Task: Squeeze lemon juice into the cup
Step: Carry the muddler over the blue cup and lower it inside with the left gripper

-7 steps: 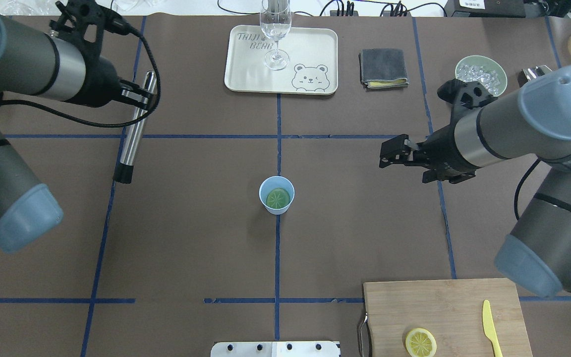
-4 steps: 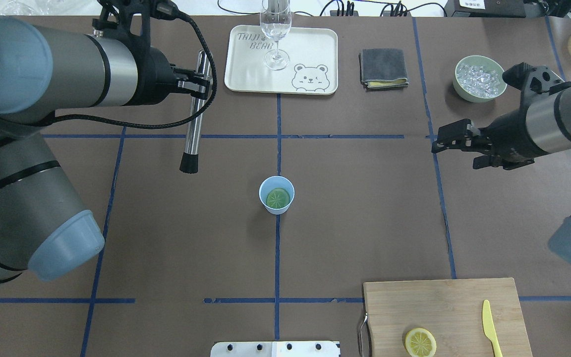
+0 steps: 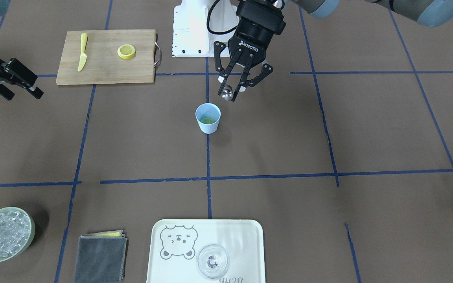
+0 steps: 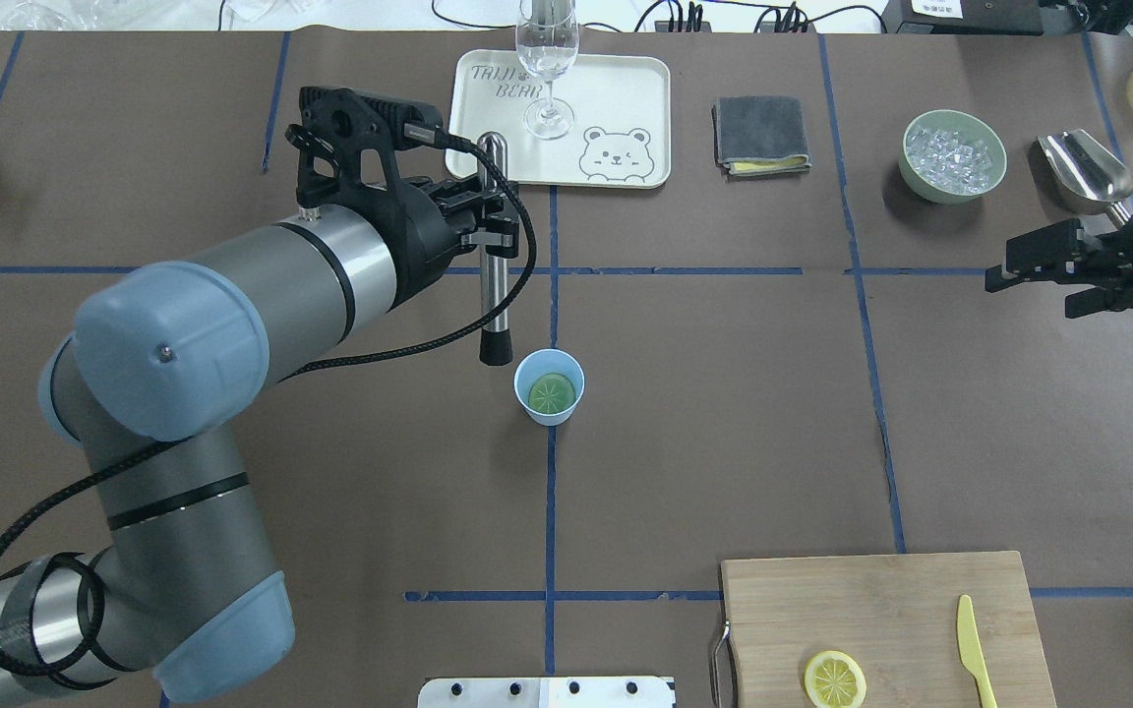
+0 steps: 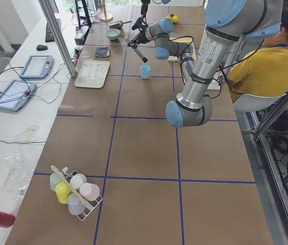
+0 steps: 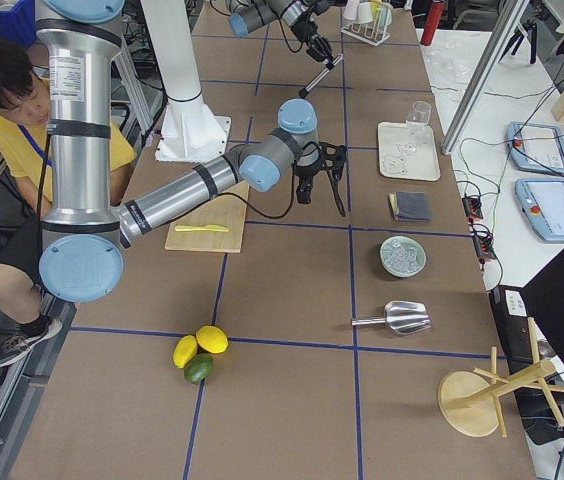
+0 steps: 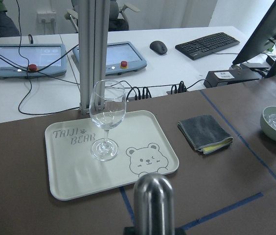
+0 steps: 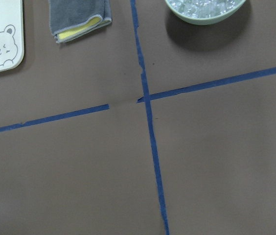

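The light-blue cup [image 4: 549, 386] stands upright at the table's middle, also in the front view [image 3: 208, 118]. A lemon slice [image 4: 552, 393] lies flat inside it, looking greenish. A second lemon slice [image 4: 834, 678] lies on the cutting board [image 4: 871, 600]. My left gripper [image 4: 488, 228] is shut on a steel muddler [image 4: 495, 265]. The muddler's black tip hangs just left of the cup's rim, above the table. The muddler's rounded top shows at the bottom of the left wrist view [image 7: 152, 196]. My right gripper [image 4: 999, 265] is open and empty, far to the right.
A cream tray [image 4: 626, 98] with a clear wine glass [image 4: 547, 59] stands at the back. A grey cloth [image 4: 760, 135], a pale-green bowl of ice [image 4: 953, 154] and a metal scoop [image 4: 1086, 167] are at the back right. A yellow knife [image 4: 970, 639] lies on the board.
My left arm has swung right with the muddler, from the far left to beside the cup. My right arm has drawn back to the right edge.
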You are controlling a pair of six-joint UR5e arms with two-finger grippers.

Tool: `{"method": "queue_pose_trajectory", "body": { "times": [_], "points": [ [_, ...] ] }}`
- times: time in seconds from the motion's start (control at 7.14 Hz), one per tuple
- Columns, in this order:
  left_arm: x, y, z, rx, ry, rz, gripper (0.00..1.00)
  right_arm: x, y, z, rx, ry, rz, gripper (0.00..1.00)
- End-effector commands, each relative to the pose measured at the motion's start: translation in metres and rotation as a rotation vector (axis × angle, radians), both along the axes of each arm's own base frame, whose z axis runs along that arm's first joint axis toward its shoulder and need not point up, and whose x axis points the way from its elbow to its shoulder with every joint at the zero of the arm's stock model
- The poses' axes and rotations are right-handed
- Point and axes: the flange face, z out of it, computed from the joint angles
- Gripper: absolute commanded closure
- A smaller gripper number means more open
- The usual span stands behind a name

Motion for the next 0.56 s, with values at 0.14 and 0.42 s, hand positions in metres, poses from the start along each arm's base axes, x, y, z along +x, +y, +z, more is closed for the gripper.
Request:
{"method": "queue_pose_trajectory", "body": {
  "times": [0.14,0.42],
  "points": [
    [0.022,0.023,0.006,0.078,0.159,-0.027,1.0,0.017,-0.007,0.023,0.014,0.013,-0.023,0.0],
    [0.043,0.016,0.03,0.091,0.056,-0.148,1.0,0.018,-0.005,0.025,0.006,0.008,-0.027,0.0]
  ]
}}
